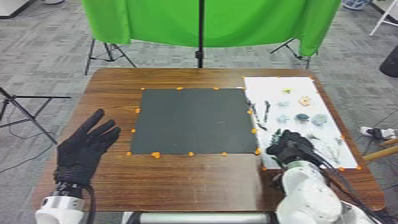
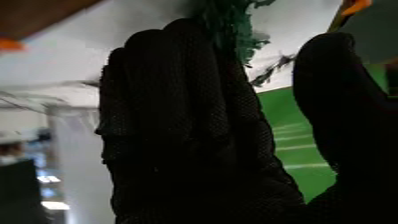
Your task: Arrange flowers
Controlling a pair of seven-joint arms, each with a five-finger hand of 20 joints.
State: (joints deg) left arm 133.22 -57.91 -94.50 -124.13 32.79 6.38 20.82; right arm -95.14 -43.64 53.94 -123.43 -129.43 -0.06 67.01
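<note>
Brown table [image 1: 204, 202]: its near edge passes below both hands; a low pull of the right wrist could rub on it.
Right hand [image 2: 182, 115]: over the near part of the white sheet [image 1: 266, 85], with curled fingers and the thumb closing toward them; I can't yet tell if the green sprig is gripped.
Left hand [image 1: 86, 150]: at the left side of the table, fingers long and relaxed, holding nothing; the way between the hands gives good room for a sideways carry.
Green sprig [image 2: 233, 32]: just beside the right fingertips, on the white sheet. If the thumb closes too early, it may catch only leaves, and the sprig may turn or slip out.
Pale sprigs [image 1: 338, 145]: right of the right hand, near it; a wide sweep of the glove could drag them.
Dark sheet [image 1: 191, 122]: left of the white sheet, probably the place for arranging; orange pieces [image 1: 155, 155] sit along its border, and a low hand could hook them and shift the sheet.
Dark stems [image 1: 266, 112]: beyond the right hand, close to the seam of the sheets; a low path forward may scatter them, so lifting first seems safer.
Flower heads [image 1: 320, 119]: farther still, near together, with narrow gaps for fingers.
</note>
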